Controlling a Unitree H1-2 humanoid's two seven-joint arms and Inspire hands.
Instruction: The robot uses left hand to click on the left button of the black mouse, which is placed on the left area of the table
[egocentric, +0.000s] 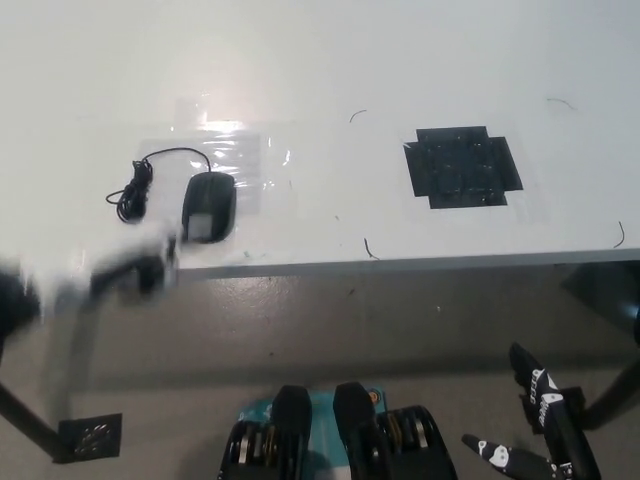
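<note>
The fingers of my left hand (120, 272) are one big smear in the head view, so I cannot tell if they are spread or curled. The hand shows as a pale and dark blur low on the left, at the front edge of the bench (330, 60), just down and to the left of the black mouse (208, 206). I do not see it touching the mouse.

The mouse lies on the left part of the bench, close to the front edge, on a shiny patch of clear tape (235, 150). Its cord (135, 185) is bunched in a small loop right beside it on the left. Well off to the right there is a black square patch (462, 166) — it has no part in this job.

My right hand (540, 435) rests low at the bottom right, below the bench, fingers spread and holding nothing.

I judge that the click is not happening at this moment: the hand is off the mouse. For the next move I would need to only draw the hand back, clear of the mouse — a sideways push would likely slide the mouse on that slick tape.
</note>
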